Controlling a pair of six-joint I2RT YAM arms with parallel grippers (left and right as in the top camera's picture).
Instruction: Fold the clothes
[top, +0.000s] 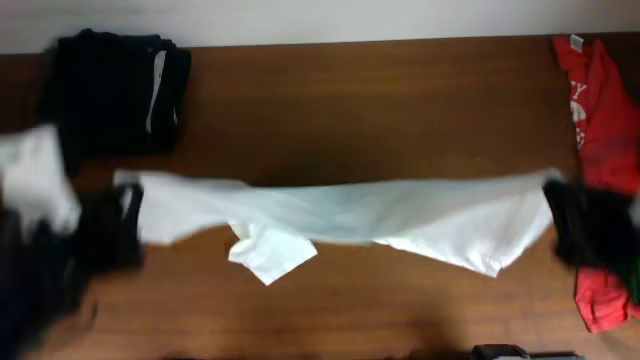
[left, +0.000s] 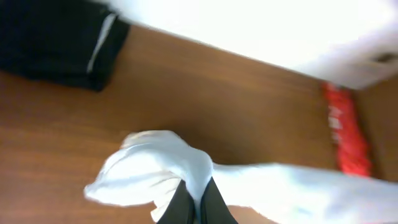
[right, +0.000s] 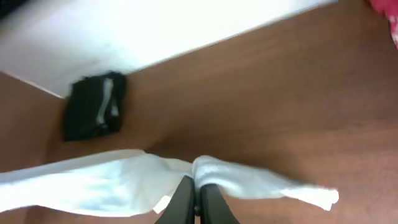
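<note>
one white t-shirt (top: 340, 215), the only pale garment in view, is stretched in a long band across the middle of the table (top: 350, 110), running from left to right. one short sleeve (top: 272, 255) droops from its lower edge left of centre. cannot tell whether the middle of the shirt rests on the wood or hangs just above it. two grippers, one at each end. left gripper (left: 198, 206): jaws clenched on a bunched fold of the shirt's left end, cloth ballooning over the fingertips. right gripper (right: 196, 202): jaws pinched together on the shirt's right end, cloth spilling to both sides of the fingers. one black garment (top: 115, 90), folded with a pale stripe showing, lies at the far left corner, well apart from the shirt. one red garment (top: 605, 130) with white lettering lies at the right edge, showing above and below the right arm. overhead view is blurred at both arms.
</note>
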